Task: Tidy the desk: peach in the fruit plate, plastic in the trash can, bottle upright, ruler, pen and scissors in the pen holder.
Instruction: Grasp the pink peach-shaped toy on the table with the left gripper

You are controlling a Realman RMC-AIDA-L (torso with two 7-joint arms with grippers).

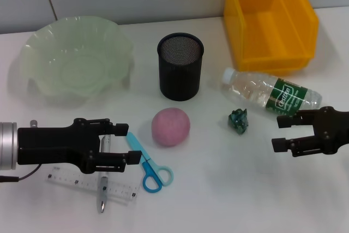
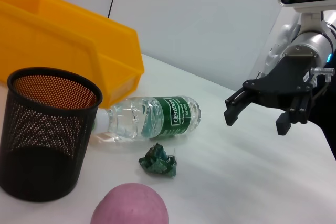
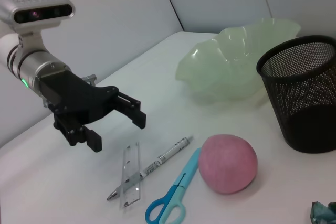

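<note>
The pale green fruit plate (image 1: 76,58) sits at the table's far left with nothing in it, the black mesh pen holder (image 1: 180,66) stands upright and hollow in the middle, and the yellow trash can (image 1: 270,17) at the far right shows only its bare floor. Open tabletop lies in front of the pink peach (image 1: 170,127), which rests just before the holder. The bottle (image 1: 270,94) lies on its side near the bin, the crumpled green plastic (image 1: 238,120) close by. The left gripper (image 1: 122,144), fingers apart, hovers over the pen (image 1: 103,189) and clear ruler (image 1: 92,185), beside the blue scissors (image 1: 147,165). The right gripper (image 1: 280,132) hangs spread near the bottle.
</note>
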